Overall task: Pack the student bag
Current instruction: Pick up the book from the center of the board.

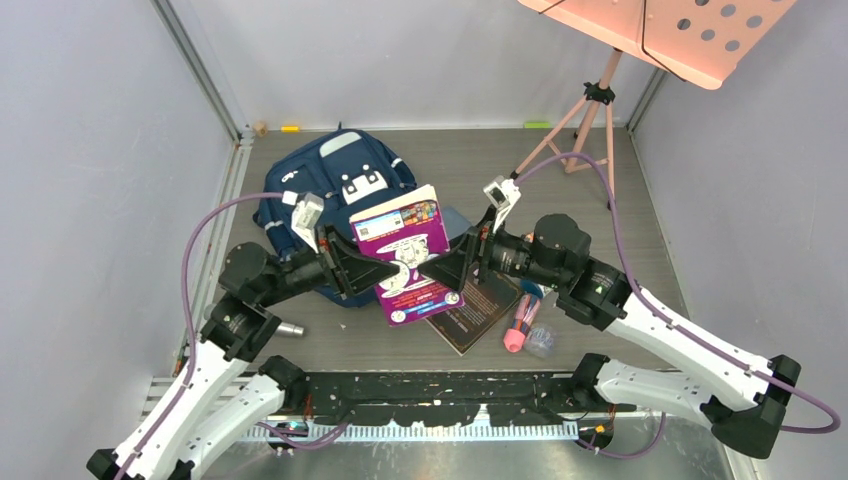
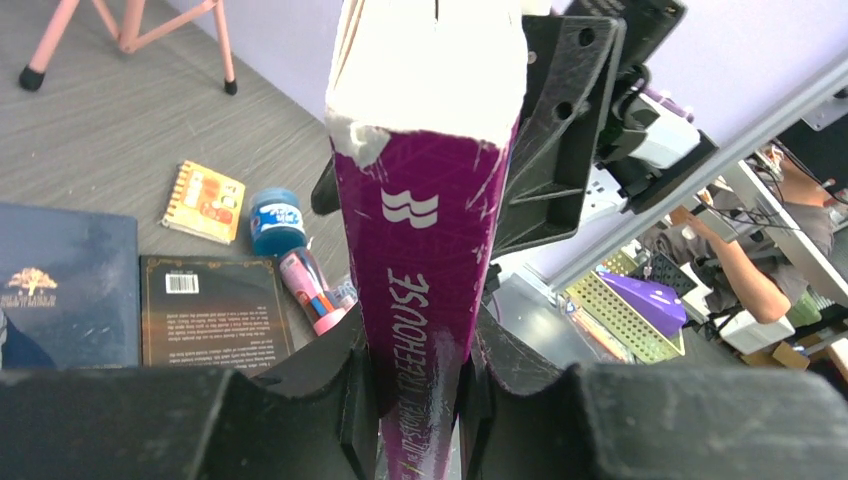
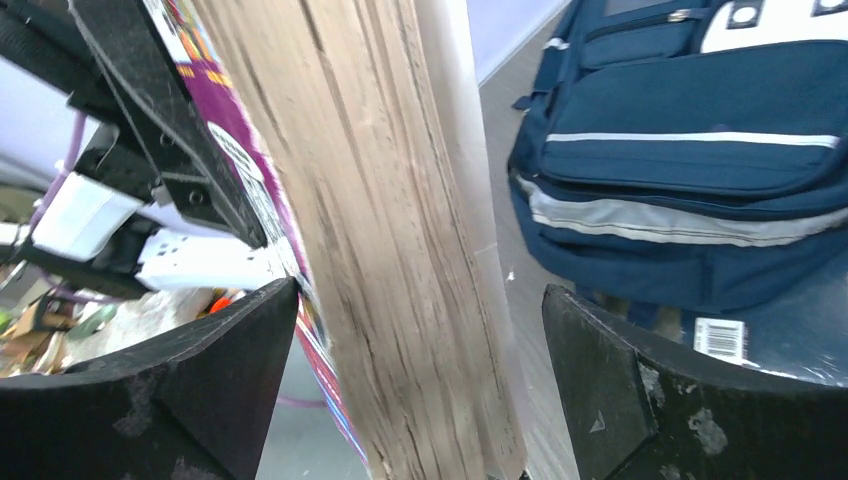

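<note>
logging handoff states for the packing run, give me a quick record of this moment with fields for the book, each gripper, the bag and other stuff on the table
book: purple book, upright, held up off the table between both grippers
left gripper: shut on the purple book's spine
right gripper: open, jaws astride the page edge, gap on one side
student bag: lying on the table behind the book; book not in it
also on table: dark book, pink pen case
</note>
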Controlling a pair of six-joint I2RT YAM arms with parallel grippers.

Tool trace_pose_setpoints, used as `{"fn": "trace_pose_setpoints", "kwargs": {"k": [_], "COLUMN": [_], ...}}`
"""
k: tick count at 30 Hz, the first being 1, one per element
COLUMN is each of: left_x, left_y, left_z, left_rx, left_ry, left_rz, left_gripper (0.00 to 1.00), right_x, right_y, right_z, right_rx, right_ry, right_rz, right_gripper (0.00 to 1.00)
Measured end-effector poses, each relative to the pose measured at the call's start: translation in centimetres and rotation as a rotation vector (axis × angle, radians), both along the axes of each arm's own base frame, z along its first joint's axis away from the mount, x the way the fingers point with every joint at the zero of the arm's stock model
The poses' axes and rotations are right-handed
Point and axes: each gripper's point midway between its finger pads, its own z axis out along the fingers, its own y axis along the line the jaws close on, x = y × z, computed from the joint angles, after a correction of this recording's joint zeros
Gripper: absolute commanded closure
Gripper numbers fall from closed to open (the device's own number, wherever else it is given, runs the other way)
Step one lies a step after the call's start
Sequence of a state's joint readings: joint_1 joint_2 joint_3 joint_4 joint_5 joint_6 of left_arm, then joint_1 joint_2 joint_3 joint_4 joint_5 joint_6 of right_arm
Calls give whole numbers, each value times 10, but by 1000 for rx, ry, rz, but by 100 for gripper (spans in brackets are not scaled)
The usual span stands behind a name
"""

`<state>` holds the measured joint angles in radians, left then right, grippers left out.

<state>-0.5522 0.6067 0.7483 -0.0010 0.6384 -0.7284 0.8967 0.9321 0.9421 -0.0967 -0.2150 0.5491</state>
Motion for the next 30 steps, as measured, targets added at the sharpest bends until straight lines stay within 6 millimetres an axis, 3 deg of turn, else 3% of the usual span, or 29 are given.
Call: {"fn": "trace_pose_setpoints", "kwargs": {"k": [10,16,21,26,29,30], "left_x": [-21,-25,-18,-16,-14,-13], "left_y": [1,-2,3,5,4,3], "left_z": [40,41,34,37,36,35], "left_rx": [-17,-8,42,52,58,60], "left_ry": [-109,-118,-131,-141,-135,-134], "left_rz": [-87,-129,-68,-44,-44,-44], "left_gripper": [100,100,100,100,100,100], "right_x": [-31,-40,-41,-47,-45,-45], "right_y": [18,26,24,20,20,20], "right_z": [24,30,33,39,39,38], "right_rx": [41,47,50,65,65,64], "right_ry": [-8,-3,-9,-27,-27,-26], "right_rz": [258,344,337,339,333,330], "right_gripper": [8,37,69,81,98,99]}}
